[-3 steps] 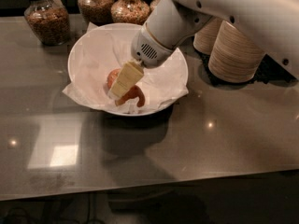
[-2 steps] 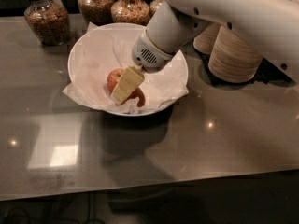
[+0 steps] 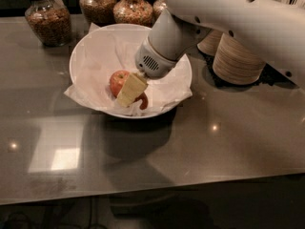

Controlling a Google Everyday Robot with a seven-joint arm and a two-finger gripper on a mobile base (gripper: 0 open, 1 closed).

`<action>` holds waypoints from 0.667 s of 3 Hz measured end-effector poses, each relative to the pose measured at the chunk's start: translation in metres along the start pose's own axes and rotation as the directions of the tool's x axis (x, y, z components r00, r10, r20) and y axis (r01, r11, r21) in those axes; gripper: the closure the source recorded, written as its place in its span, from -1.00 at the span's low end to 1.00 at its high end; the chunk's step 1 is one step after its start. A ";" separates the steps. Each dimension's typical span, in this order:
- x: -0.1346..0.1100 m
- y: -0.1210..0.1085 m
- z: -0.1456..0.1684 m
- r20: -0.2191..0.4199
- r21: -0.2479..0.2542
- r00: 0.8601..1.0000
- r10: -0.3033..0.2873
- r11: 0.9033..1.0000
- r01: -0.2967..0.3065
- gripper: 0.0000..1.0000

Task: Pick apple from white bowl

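Observation:
The white bowl [image 3: 90, 56], lined with crumpled white paper, stands in the middle of the counter. My gripper [image 3: 131, 90] reaches down into it from the upper right, its pale yellow tip low in the bowl. An orange-red apple [image 3: 117, 81] lies right against the tip's left side. A curved, reddish-brown, sausage-like thing shows just below and right of the tip, mostly hidden behind it. I cannot tell whether the gripper holds either one.
Glass jars of grain [image 3: 47, 20] and cereal [image 3: 133, 8] stand behind the bowl. Stacks of tan paper bowls [image 3: 238, 58] stand to its right, under my arm [image 3: 238, 18]. The counter's front edge [image 3: 152, 187] runs across below.
The gripper has sunk very slightly lower in the bowl. The apple, the curved brown thing and the bowl have not visibly moved.

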State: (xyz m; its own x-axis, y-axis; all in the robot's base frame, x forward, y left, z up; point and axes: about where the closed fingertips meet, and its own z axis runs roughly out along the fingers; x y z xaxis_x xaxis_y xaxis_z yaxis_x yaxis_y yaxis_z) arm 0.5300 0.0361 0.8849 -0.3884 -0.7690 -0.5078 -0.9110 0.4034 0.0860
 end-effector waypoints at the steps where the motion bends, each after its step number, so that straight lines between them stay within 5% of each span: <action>1: 0.001 -0.002 0.003 -0.011 0.010 1.000 0.014 1.000 -0.014 -0.46; 2: 0.008 -0.002 0.013 -0.034 0.003 0.999 0.036 0.999 -0.036 -0.46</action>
State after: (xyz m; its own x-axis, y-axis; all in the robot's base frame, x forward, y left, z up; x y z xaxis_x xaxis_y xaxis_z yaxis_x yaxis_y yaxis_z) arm 0.5307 0.0349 0.8694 -0.4256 -0.7704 -0.4746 -0.8960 0.4321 0.1021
